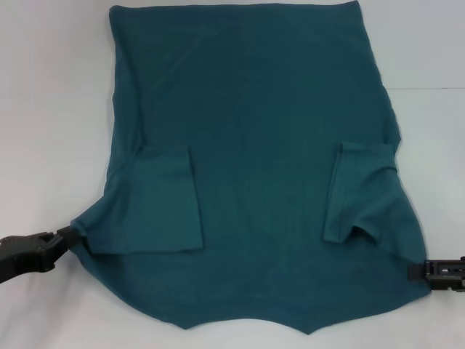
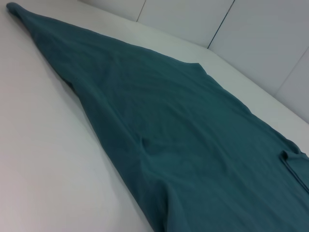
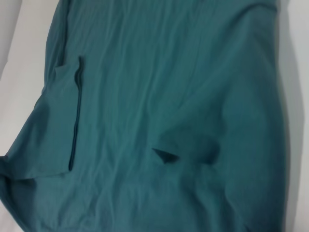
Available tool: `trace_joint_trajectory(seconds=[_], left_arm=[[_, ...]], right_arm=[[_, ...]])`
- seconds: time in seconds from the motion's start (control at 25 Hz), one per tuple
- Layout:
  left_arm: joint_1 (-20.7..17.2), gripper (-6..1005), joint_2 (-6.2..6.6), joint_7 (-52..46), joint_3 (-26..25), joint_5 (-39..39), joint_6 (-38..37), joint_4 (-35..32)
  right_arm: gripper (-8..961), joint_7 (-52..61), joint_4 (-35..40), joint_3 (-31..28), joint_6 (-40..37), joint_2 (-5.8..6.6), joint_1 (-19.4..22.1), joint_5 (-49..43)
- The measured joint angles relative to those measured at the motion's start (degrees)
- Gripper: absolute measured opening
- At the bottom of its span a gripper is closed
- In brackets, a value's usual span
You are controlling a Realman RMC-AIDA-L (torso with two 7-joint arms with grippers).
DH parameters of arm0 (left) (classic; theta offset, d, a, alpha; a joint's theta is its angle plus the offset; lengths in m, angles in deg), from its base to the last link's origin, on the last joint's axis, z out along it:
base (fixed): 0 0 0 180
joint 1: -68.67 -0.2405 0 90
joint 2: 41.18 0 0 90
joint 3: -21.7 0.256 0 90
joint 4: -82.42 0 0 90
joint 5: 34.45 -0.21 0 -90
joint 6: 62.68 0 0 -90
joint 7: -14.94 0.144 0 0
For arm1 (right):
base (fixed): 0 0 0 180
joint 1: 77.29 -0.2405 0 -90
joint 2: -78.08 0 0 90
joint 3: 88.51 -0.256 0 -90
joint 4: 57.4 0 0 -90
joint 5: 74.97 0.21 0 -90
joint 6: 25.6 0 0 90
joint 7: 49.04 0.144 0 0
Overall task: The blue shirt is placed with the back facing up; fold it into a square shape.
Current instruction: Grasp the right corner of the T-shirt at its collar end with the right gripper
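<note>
One shirt (image 1: 254, 145), two pincers, one white table (image 1: 51, 109).

Shirt: plain dark teal-blue knit, no print. It lay flat across the table, filling most of the head view, straight hem at the far end. Both short sleeves were folded inward onto the body: the one on the robot's left (image 1: 163, 203) sat as a neat flat rectangle, the one on the right (image 1: 356, 193) narrower and rumpled, its lower end curled up. The near edge was uneven, dipping to small points in the middle. The two near corners were drawn outward into peaks, one toward each arm. Shallow wrinkles ran through the fabric in the right wrist view (image 3: 159, 111); the left wrist view showed the cloth (image 2: 159, 125) tapering to a far corner against the table.

Left pincer (image 1: 70, 234): at the near left corner, clenched on the shirt's peaked edge.

Right pincer (image 1: 414, 270): at the near right corner, tip against the shirt's edge; whether it gripped the cloth, could not tell.
</note>
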Motion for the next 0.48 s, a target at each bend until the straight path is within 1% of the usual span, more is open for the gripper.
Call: trace_joint_trajectory(seconds=[0.48], left_arm=[[0.08, 50, 0.12, 0.13, 0.0, 0.0, 0.67, 0.08]], right_arm=[[926, 0.36, -0.07, 0.18, -0.11, -1.24, -2.39, -1.13]])
